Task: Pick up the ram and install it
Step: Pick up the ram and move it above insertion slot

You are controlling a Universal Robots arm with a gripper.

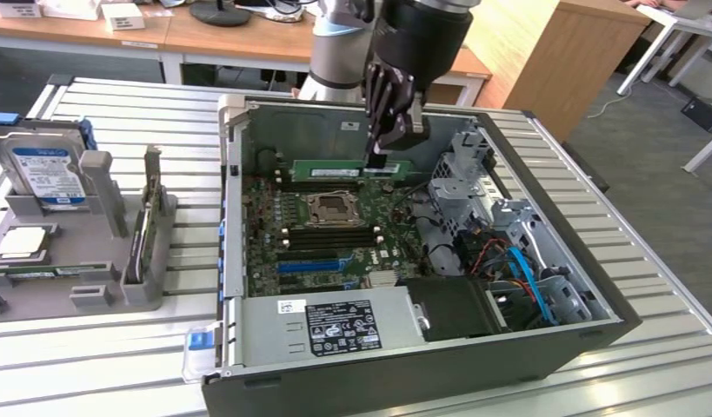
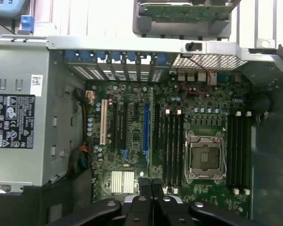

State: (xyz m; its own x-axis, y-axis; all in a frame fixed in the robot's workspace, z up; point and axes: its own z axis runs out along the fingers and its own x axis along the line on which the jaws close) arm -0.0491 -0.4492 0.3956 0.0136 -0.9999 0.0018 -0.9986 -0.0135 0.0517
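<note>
The tool (image 1: 379,159), closed on the ram (image 1: 346,169), holds it upright high over the middle of the motherboard (image 1: 269,252). Pick-up is complete. The ram appears not yet seated in a memory slot (image 1: 332,233).

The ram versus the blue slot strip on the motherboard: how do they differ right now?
The ram is green with a pale label; the blue slot strip is bright blue. The ram is held on edge by the shut end effector; the blue slot strip is fixed to the motherboard. The ram is high above the board, between the blue slot strip and the CPU socket; the blue slot strip lies nearer the power supply. Both are long, thin and parallel.
</note>
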